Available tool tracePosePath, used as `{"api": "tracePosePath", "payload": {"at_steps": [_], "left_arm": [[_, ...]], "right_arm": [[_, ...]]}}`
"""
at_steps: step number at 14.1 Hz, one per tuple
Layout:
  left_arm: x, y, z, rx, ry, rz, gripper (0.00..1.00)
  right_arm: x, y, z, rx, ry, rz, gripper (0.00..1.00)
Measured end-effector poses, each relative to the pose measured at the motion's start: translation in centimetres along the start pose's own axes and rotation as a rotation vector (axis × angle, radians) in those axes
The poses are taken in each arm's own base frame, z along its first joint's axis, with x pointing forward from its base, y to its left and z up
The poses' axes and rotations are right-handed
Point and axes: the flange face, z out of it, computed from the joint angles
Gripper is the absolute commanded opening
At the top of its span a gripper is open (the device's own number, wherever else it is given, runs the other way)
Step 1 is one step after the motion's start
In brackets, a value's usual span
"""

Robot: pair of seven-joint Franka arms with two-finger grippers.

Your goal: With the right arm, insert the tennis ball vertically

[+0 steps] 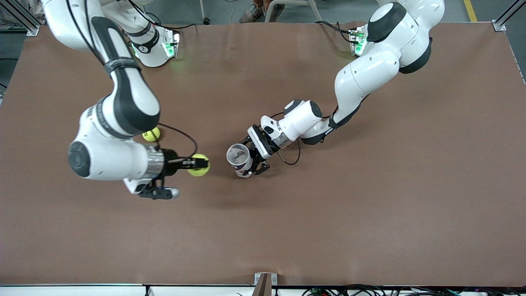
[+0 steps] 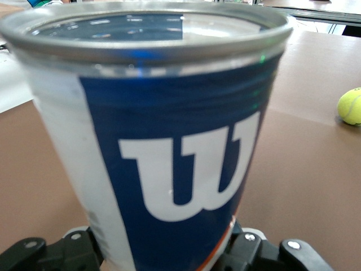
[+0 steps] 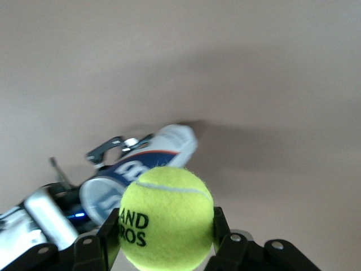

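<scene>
A yellow-green tennis ball (image 1: 199, 165) with black lettering sits between the fingers of my right gripper (image 1: 199, 164), which is shut on it above the table. In the right wrist view the ball (image 3: 166, 217) fills the jaws of the right gripper (image 3: 166, 228). Beside it toward the left arm's end, my left gripper (image 1: 249, 163) is shut on a blue and white ball can (image 1: 240, 159). The can's open mouth faces up, slightly tilted. That can (image 2: 163, 152) fills the left wrist view, clamped low down in the left gripper (image 2: 169, 251). It also shows in the right wrist view as the can (image 3: 138, 169).
A second tennis ball (image 1: 151, 134) lies on the brown table (image 1: 370, 205), partly under the right arm's elbow. A tennis ball (image 2: 351, 106) shows at the edge of the left wrist view. A cable loops from the right wrist.
</scene>
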Motion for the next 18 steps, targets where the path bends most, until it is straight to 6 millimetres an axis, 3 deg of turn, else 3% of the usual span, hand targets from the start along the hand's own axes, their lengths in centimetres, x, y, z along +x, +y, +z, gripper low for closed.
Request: {"api": "tracePosePath", "payload": {"at_steps": [3, 5, 16, 17, 18], "left_arm": [[0.0, 0.0, 0.0, 0.0, 0.001, 0.0, 0.78], [0.0, 0.0, 0.0, 0.001, 0.001, 0.0, 0.78], [0.2, 0.6, 0.2, -0.006, 0.003, 0.005, 0.78], [0.2, 0.6, 0.2, -0.006, 0.002, 0.005, 0.78], [0.2, 0.5, 0.2, -0.006, 0.002, 0.006, 0.78]], "right_arm": [[-2.1, -4.7, 2.3, 0.029, 0.003, 0.013, 0.04], [-2.9, -5.9, 3.2, 0.029, -0.004, 0.007, 0.04], [-3.4, -4.8, 5.9, -0.01, -0.085, 0.027, 0.08], [-3.4, -4.9, 6.0, -0.01, -0.086, 0.026, 0.32], [-3.4, -4.9, 6.0, -0.011, -0.087, 0.025, 0.94]]}}
